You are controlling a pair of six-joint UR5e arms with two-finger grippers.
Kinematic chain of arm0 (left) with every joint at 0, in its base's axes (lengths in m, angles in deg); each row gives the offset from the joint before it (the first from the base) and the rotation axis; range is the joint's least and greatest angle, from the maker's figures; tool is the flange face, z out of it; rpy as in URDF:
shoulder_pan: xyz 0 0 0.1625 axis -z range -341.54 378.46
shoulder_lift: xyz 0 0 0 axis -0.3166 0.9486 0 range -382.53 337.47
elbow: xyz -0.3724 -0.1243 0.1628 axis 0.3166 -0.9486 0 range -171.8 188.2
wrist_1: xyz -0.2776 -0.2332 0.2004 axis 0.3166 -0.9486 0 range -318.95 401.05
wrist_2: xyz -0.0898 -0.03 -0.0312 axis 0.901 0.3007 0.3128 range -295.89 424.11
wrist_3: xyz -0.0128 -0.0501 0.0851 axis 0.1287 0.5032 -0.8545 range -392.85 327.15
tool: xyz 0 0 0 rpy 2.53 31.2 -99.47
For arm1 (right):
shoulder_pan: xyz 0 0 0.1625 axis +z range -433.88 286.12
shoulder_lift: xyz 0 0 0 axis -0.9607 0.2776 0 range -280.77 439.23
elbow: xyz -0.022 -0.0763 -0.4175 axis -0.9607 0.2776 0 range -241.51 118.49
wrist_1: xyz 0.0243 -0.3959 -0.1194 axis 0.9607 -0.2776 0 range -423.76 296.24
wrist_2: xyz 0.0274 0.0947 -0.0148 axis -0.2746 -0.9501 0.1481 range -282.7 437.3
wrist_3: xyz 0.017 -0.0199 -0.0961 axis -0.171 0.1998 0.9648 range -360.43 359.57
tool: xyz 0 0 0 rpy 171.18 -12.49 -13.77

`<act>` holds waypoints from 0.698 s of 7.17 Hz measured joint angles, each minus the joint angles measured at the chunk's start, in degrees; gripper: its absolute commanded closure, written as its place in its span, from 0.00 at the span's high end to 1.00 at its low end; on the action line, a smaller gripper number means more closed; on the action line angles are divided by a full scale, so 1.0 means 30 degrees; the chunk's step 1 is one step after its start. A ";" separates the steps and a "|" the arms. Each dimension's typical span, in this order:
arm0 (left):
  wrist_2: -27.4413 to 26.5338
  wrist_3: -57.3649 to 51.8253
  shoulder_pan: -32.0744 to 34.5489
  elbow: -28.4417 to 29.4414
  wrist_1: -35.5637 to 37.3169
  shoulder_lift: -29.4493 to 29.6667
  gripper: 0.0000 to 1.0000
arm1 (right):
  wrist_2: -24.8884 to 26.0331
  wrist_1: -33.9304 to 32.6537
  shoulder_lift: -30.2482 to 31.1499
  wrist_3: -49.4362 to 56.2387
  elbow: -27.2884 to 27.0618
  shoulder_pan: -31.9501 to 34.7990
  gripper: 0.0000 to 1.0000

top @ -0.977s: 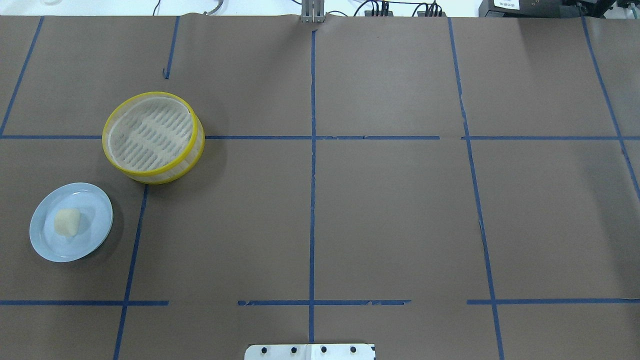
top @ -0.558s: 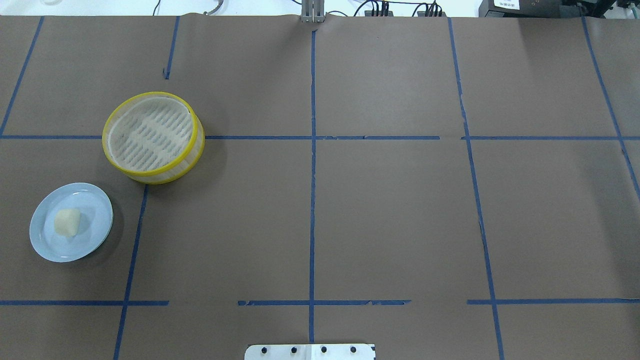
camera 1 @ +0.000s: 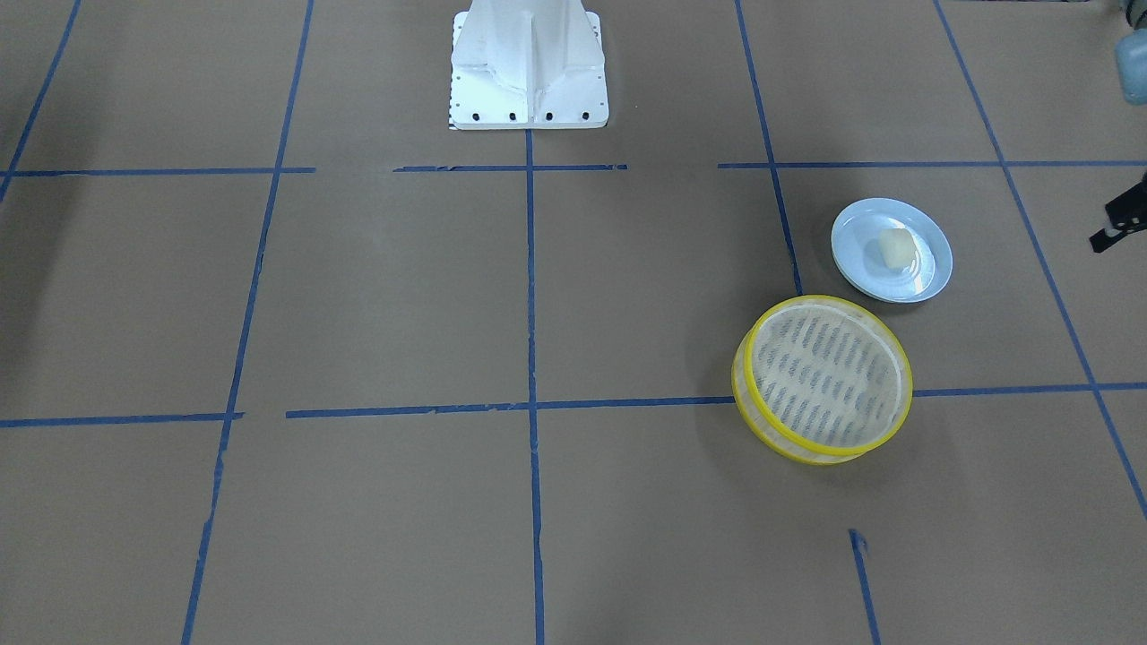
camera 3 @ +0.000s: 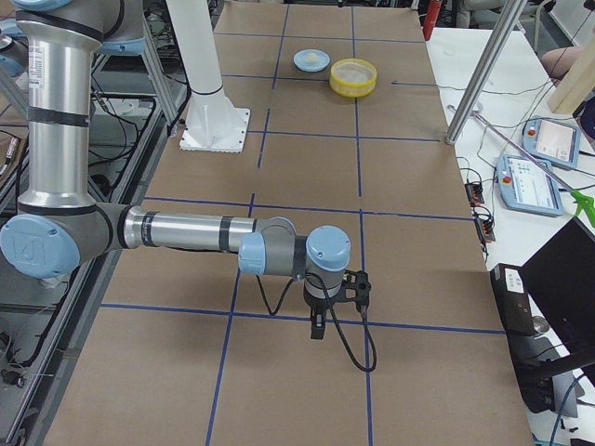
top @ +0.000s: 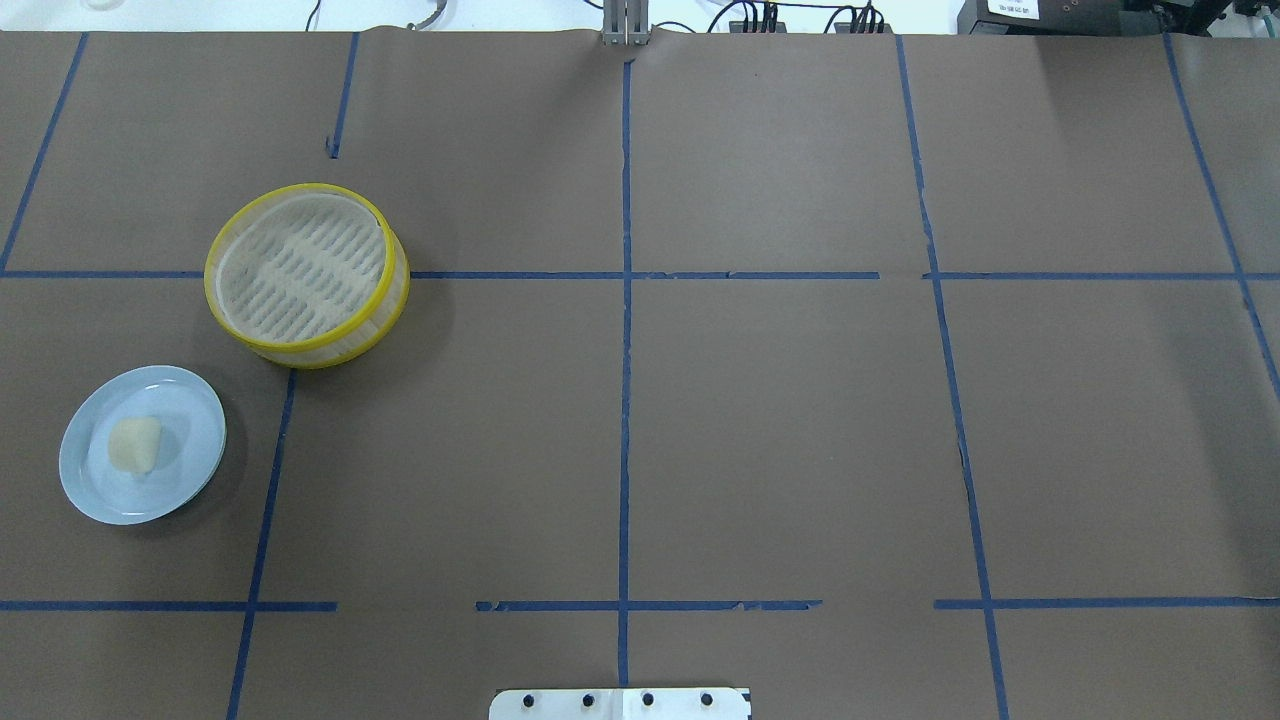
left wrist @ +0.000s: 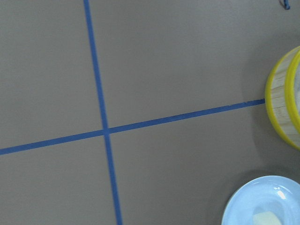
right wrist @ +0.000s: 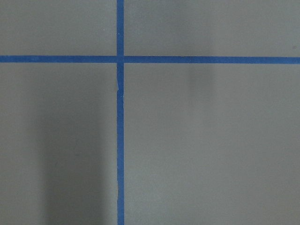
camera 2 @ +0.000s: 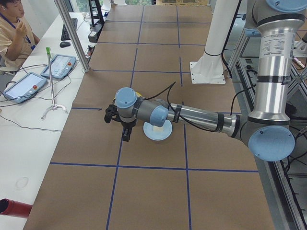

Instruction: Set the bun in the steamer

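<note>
The bun (top: 135, 445) is a cream-white lump lying on a pale blue plate (top: 190, 400) at the table's left. It also shows in the front-facing view (camera 1: 896, 246) and at the left wrist view's bottom edge (left wrist: 267, 218). The steamer (top: 305, 270), yellow-rimmed and empty, stands just beyond the plate, also in the front-facing view (camera 1: 823, 378). My left gripper (camera 2: 125, 136) hangs above the table beside the plate, on the side toward the table's end; it is open. My right gripper (camera 3: 318, 325) is far off at the other end; it is open.
Blue tape lines grid the brown paper. The white robot base (camera 1: 527, 72) stands at the robot's edge. An operator (camera 2: 12, 28) and control tablets (camera 2: 60, 64) are at a side table across from the robot. A metal post (camera 3: 479, 79) stands at the table's edge.
</note>
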 measured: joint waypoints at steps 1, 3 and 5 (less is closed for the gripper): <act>-0.1257 0.2925 -0.1889 -0.0865 -0.2003 -0.0981 0.99 | 0.0001 0.0000 0.0000 0.0000 0.0000 0.0000 1.00; -0.3213 0.8908 -0.5328 -0.1410 -0.6489 -0.3020 0.99 | 0.0000 0.0000 0.0007 0.0001 0.0000 0.0001 1.00; -0.5761 1.2808 -0.8589 -0.1306 -0.7677 -0.3447 0.97 | 0.0000 0.0000 0.0013 0.0000 0.0000 0.0001 1.00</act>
